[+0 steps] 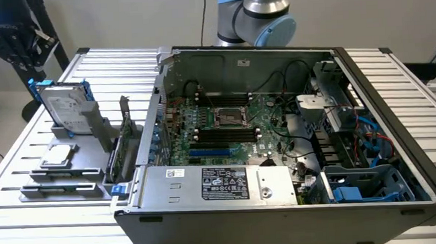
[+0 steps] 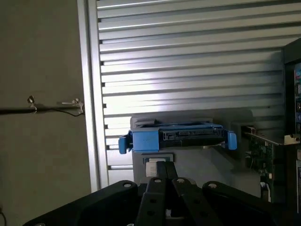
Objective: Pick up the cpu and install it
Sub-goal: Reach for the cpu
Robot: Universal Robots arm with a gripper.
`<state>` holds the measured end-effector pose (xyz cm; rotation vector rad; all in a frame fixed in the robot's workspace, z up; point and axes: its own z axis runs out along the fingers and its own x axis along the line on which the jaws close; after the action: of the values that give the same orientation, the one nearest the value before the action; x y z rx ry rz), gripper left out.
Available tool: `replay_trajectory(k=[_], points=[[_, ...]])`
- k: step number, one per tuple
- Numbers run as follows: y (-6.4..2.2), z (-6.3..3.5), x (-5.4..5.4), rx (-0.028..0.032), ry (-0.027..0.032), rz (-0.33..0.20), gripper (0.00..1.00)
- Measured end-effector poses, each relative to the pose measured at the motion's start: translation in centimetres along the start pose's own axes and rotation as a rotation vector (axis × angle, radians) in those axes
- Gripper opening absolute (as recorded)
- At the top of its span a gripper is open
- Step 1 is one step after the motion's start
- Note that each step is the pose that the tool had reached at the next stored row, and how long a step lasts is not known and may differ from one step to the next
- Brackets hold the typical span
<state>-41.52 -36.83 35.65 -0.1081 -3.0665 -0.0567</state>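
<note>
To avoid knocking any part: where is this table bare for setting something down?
Bare table slats lie in front of the grey fixture, and beside the computer case on the exterior view's right. Crowded: the fixture, holding hard drive and cpu, and inside the case.

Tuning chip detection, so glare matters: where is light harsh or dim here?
Exterior view: the cpu has a pale sheen on its top, and the computer case interior sits in shade. Wrist view: a bright glare band crosses the slatted table; the end effector is a dark silhouette.
</note>
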Motion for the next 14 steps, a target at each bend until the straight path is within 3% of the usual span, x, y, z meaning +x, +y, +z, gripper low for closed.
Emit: replay_trajectory(k=[9,11,14], points=[[-0.07,0.05,0.93,0.0476,-0.0017,-0.044,0.11],[-0.07,0.04,0.97,0.0553,-0.0019,-0.062,0.11],[-0.08,0.05,0.98,0.062,-0.006,-0.099,0.11]])
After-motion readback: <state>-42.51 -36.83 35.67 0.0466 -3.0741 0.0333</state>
